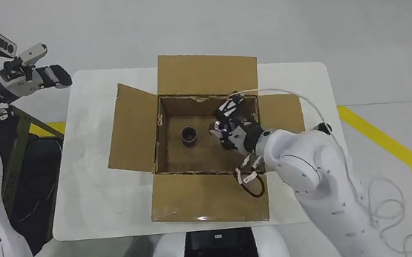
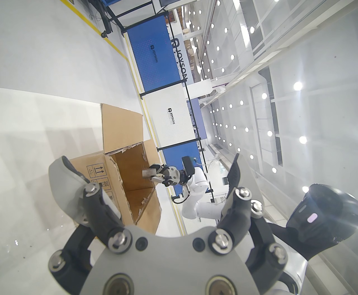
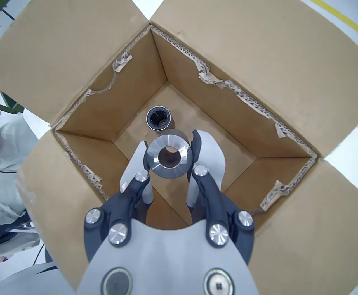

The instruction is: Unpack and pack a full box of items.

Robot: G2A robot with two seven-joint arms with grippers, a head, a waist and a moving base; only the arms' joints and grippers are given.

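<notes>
Box [image 1: 206, 71]: brown cardboard, flaps open, torn edges | right gripper [image 3: 170, 152] clamps silver ring [image 3: 167, 171] | left gripper [image 2: 151, 167] fingers spread

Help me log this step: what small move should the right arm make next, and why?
Probably lift farther up, if unpacking: the right gripper is shut on the metal sleeve above the open box, with bare floor beneath, beside the black-rimmed cylinder standing inside.

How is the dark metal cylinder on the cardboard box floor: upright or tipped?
Upright: the dark metal cylinder has its bore facing up.
</notes>
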